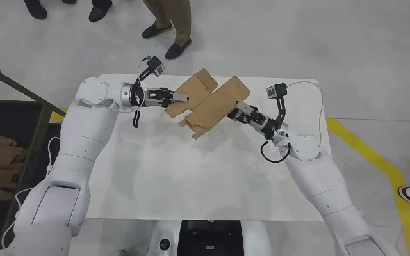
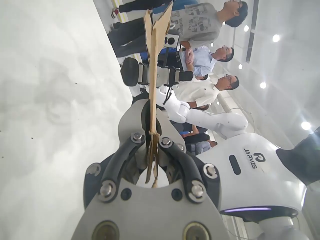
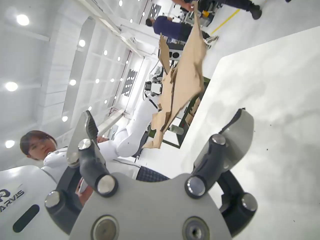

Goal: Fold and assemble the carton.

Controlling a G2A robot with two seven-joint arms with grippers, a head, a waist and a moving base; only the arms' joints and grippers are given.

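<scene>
Pinching creased, flat brown cardboard carton (image 1: 206,102), left claw (image 1: 183,98)

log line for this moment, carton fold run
left gripper: shut on carton | right gripper: open, just short of carton | carton: unassembled, held above table

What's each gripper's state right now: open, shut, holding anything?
Left gripper: shut on the carton.
Right gripper: open, holding nothing.

White table (image 1: 192,185) (perhaps faintly stained), yellow floor line (image 1: 371,157).
</scene>
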